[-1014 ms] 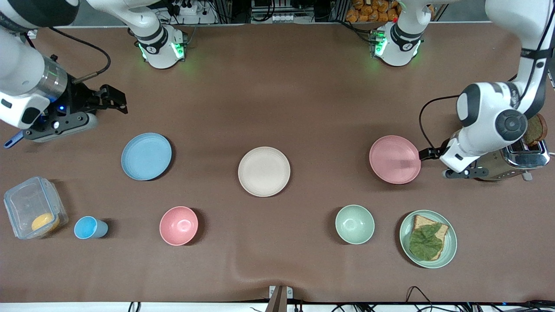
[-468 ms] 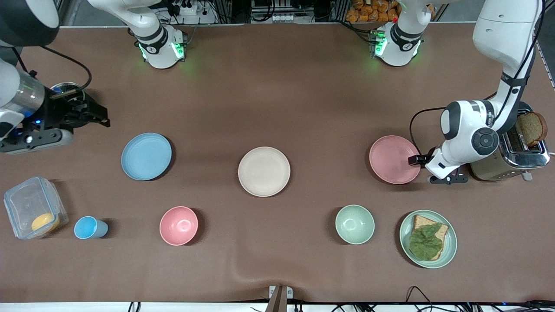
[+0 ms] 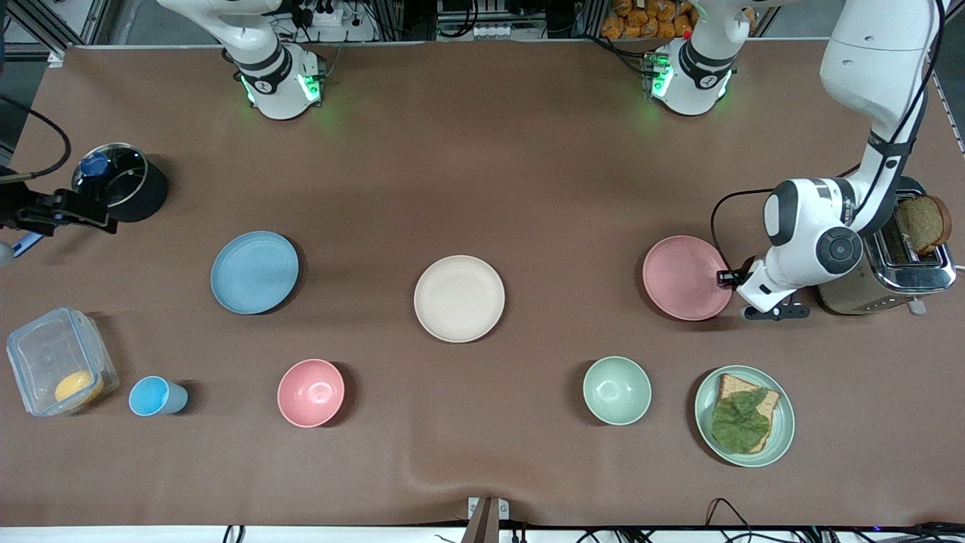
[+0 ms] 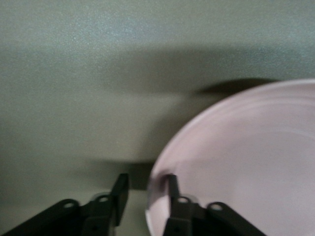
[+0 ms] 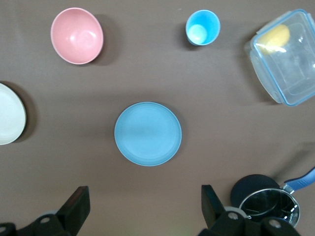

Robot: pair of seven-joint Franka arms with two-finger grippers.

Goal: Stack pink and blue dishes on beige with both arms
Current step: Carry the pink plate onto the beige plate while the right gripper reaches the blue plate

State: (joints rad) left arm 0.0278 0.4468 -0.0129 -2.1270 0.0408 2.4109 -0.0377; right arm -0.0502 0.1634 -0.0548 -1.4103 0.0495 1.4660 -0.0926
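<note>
the beige plate (image 3: pixel 459 298) lies flat in the middle of the brown desk (image 3: pixel 482 151), and everything else is placed from it. toward the left arm's end sits the pink plate (image 3: pixel 686 277), well apart from the beige plate with bare desk between them. the left gripper (image 3: pixel 725 278) is down at the pink plate's rim on the side away from the beige plate; in the left wrist view its fingers (image 4: pixel 172 189) are spread, one over the plate's edge (image 4: pixel 236 162) and the other outside it, not pressed shut. a toaster (image 3: pixel 897 264) stands close by that arm.

toward the right arm's end lies the blue plate (image 3: pixel 255 271), also well apart from the beige plate and with open desk all round its rim. the right gripper (image 3: pixel 64 211) is at the desk's edge, over the spot beside a small lidded pot (image 3: pixel 119 181), clear of the blue plate; the right wrist view shows its fingers (image 5: pixel 76 209) spread wide short of the blue plate (image 5: pixel 147 133), holding nothing.

nearer the front camera than the beige plate stand a pink bowl (image 3: pixel 310 392) and a green bowl (image 3: pixel 617 390), each apart from it.
</note>
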